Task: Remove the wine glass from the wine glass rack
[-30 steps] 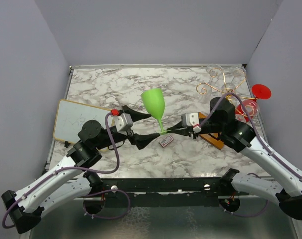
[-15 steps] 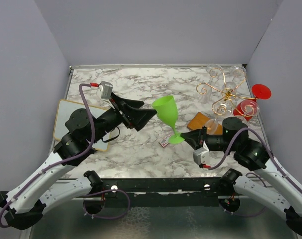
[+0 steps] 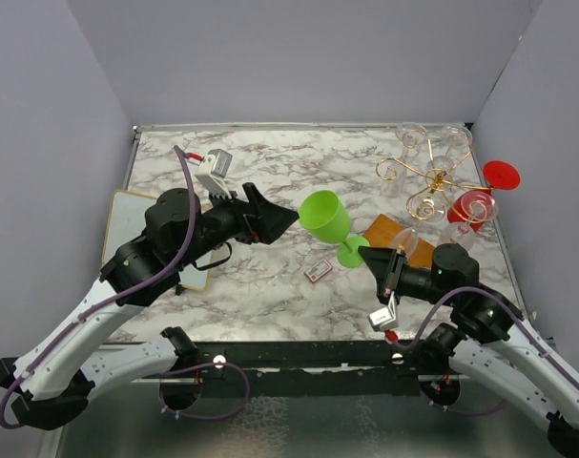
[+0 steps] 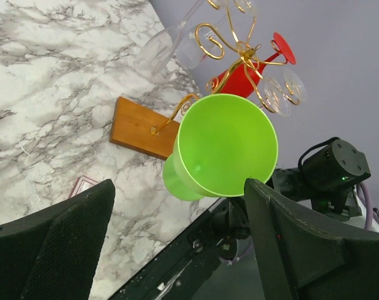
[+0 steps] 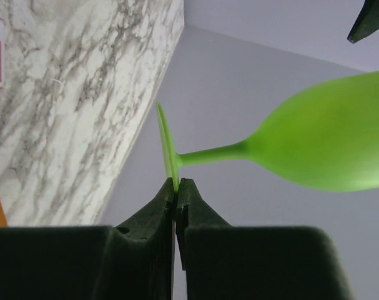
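A green wine glass [image 3: 324,215] hangs tilted above the middle of the table, its mouth turned left. My right gripper [image 3: 366,257] is shut on the rim of its foot [image 5: 167,150], and the bowl [image 5: 326,150] reaches right in the right wrist view. My left gripper [image 3: 278,223] is open just left of the bowl's mouth and does not touch it. In the left wrist view the glass [image 4: 226,144] faces me between my wide-spread fingers [image 4: 64,244]. The gold wire wine glass rack [image 3: 432,176] stands at the back right on its wooden base [image 3: 392,234], away from the green glass.
A red glass [image 3: 480,200] and clear glasses [image 3: 413,135] hang on the rack. A small card [image 3: 318,271] lies on the marble under the green glass. A white board [image 3: 141,224] lies at the table's left edge. Grey walls close in three sides.
The right arm has moved a little right and down with the green glass, tipping its mouth to the left. The left gripper has turned and risen a little, still open beside the glass.
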Available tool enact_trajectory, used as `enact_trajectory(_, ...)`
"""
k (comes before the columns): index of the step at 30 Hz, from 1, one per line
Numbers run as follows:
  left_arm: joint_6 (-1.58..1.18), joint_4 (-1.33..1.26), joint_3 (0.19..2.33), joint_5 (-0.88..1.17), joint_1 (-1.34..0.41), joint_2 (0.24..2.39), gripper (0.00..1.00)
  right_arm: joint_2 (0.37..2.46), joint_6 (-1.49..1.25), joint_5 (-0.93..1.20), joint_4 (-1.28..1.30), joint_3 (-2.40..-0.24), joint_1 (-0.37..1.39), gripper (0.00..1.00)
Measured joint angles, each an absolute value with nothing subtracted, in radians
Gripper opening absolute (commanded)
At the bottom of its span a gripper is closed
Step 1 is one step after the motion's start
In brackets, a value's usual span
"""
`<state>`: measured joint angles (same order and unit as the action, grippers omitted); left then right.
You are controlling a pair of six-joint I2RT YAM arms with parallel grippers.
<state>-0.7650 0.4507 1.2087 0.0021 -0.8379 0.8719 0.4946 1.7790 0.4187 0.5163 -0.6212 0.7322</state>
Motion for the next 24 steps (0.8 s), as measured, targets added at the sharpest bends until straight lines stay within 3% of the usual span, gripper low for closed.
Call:
enact_trajectory(6, -0.760, 0.493, 1.223, 0.026, -0.838, 0.898, 0.76, 0.512, 1.919, 0.384, 0.478, -0.619, 0.736, 0.02)
enact_trajectory(15, -0.717, 0.567, 1.271, 0.059, -0.838, 0.988, 0.46, 0.514, 2.051, 0.334, 0.427, -0.582, 0.748, 0.02)
enact_trajectory(24, -0.654, 0.629, 1.304, 0.058, -0.838, 1.028, 0.34, 0.548, 2.054, 0.270, 0.394, -0.569, 0.776, 0.02)
